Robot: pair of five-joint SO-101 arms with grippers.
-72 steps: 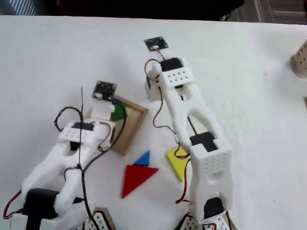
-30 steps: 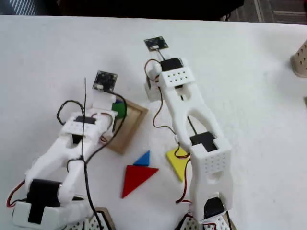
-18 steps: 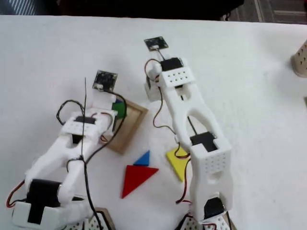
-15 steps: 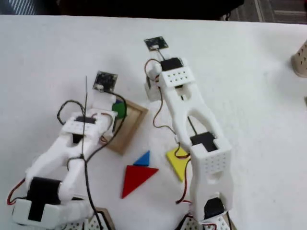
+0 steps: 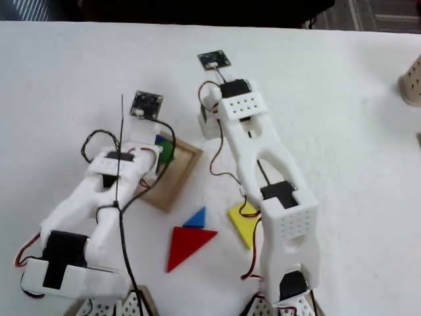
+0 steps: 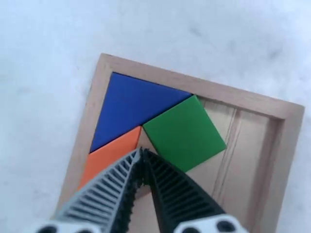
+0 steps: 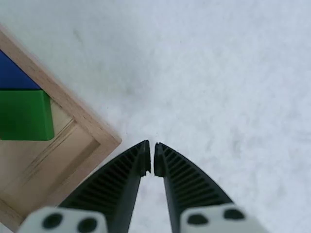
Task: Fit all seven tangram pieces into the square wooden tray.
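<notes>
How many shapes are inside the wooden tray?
3: a blue triangle in a corner, a green square touching it, an orange piece along the blue one's edge. The left end effector may hide more.

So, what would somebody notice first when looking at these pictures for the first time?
The wooden tray catches the eye first: a blue triangle, a green square and an orange piece lie together in it, and the left gripper is shut over the spot where they meet. On the white table, a red triangle, a small blue triangle and a yellow piece lie outside the tray.
</notes>
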